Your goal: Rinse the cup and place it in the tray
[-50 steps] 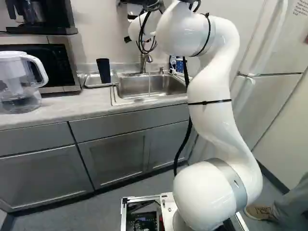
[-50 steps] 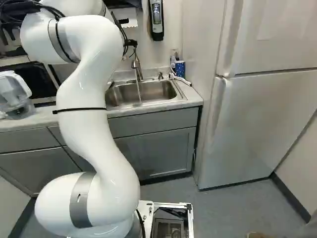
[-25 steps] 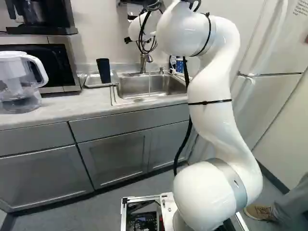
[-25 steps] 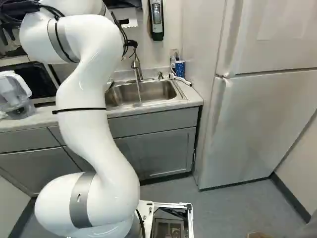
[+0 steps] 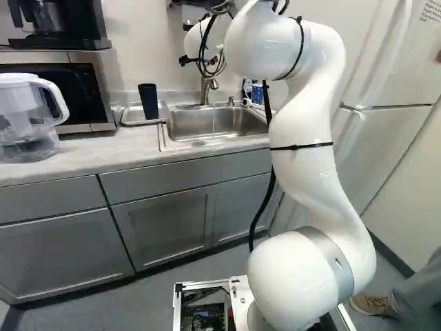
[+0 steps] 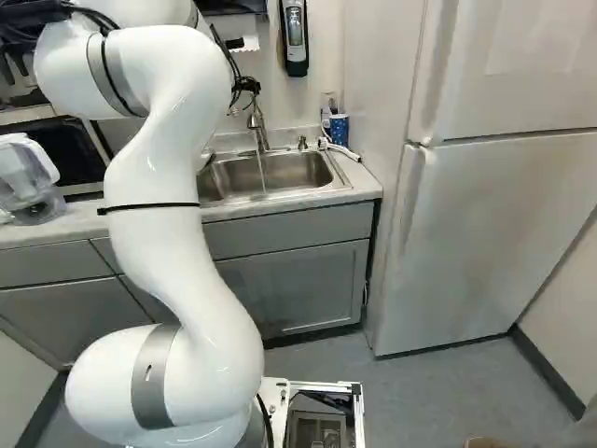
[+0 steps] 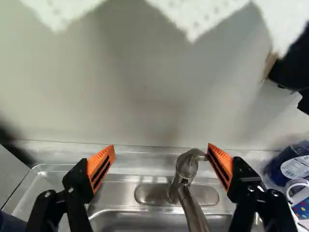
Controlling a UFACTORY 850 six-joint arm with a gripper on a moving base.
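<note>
Seen from the room, one end effector (image 5: 186, 61), borne by one white arm (image 5: 300, 186), hangs above the table (image 5: 89, 153); its two fingers stand spread with nothing gripped between them, so it is released. Each finger carries one orange pad (image 7: 101, 168), two in all. Below and to the left of the end effector, one dark cup (image 5: 148, 101) stands in one metal tray (image 5: 129, 120). Underneath lies one sink (image 5: 180, 125) with a single basin, into which one thin stream of water (image 6: 263, 175) falls. One faucet (image 7: 185, 169) rises ahead of and below the end effector, nearer its right finger; contact cannot be judged. Beyond, white paper sheets (image 7: 193, 14) hang before the wall. To the right of the end effector are one labelled dark container (image 7: 289, 166) and one spotted blue container (image 7: 301, 208). Farther left come one microwave (image 5: 83, 86), one coffee maker (image 5: 58, 24) above it and one clear pitcher (image 5: 27, 121); well to the right, one refrigerator (image 6: 494, 233).
</note>
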